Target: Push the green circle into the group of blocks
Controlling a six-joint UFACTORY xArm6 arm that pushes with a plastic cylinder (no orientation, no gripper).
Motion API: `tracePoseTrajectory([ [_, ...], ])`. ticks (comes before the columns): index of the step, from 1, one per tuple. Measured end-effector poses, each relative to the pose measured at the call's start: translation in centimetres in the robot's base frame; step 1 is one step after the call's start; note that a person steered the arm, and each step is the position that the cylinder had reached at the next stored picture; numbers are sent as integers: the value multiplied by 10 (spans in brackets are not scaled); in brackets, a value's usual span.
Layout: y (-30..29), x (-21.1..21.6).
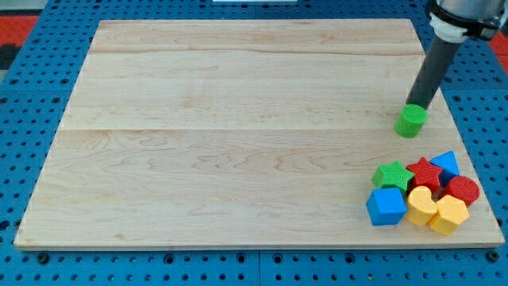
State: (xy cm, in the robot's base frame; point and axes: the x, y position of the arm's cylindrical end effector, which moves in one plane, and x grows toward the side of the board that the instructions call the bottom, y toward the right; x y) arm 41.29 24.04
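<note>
The green circle (411, 121) sits near the board's right edge, above the group of blocks. My tip (418, 108) is right at the circle's top right side, touching or nearly touching it. The group lies at the view's bottom right: a green star (391, 175), a red star (425, 171), a blue triangle-like block (445, 164), a red circle (463, 190), a blue cube (386, 206), a yellow block (421, 206) and another yellow block (449, 214). A gap separates the green circle from the group.
The wooden board (238, 135) lies on a blue perforated table (32, 119). The board's right edge (464, 135) runs close to the green circle and the group. The arm's white collar (448, 32) is at the view's top right.
</note>
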Motion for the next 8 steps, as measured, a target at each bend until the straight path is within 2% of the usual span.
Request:
tracePoseTrajectory([
  [3,-2,59],
  [5,-6,28],
  [8,-20,54],
])
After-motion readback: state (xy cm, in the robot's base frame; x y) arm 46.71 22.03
